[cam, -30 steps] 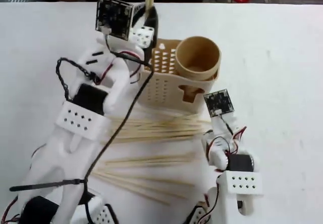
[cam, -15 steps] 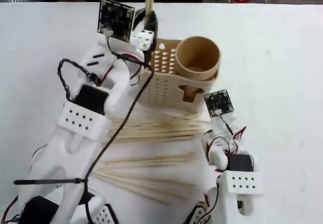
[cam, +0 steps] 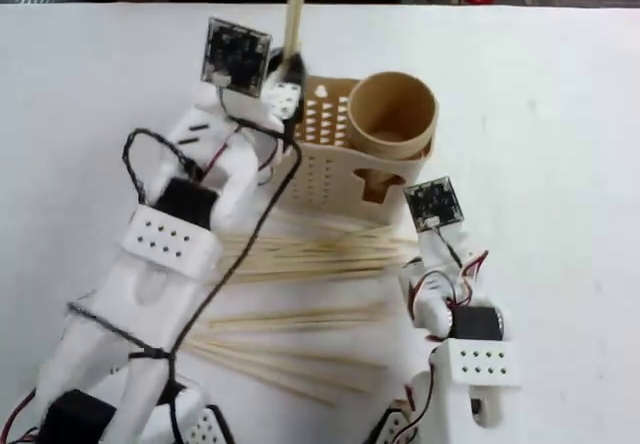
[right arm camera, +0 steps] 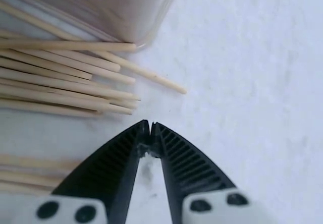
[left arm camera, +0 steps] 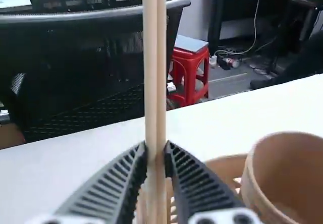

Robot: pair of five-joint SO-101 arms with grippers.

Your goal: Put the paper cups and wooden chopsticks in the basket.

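Nearest the arms' bases, the right gripper (right arm camera: pixel 150 125) hangs low over the white table (cam: pixel 560 114), its black fingers closed together on nothing. The tips of the loose pale wooden chopsticks (right arm camera: pixel 60 77) lie just beside it. Those sticks fan across the table at 6 o'clock from the cream perforated plastic basket (cam: pixel 320 164), touching its near wall. A brown paper cup (cam: pixel 392 114) stands inside the basket at its 2 o'clock corner, rim above the wall. At the basket's 11 o'clock corner the left gripper (left arm camera: pixel 155 146) is clamped on a pair of upright chopsticks (left arm camera: pixel 155 57) over the basket's edge. Bare table spreads wide at 3 o'clock. The left wrist view adds what lies past the far edge — a black mesh chair (left arm camera: pixel 91 67) and a red plastic stool (left arm camera: pixel 189 70).
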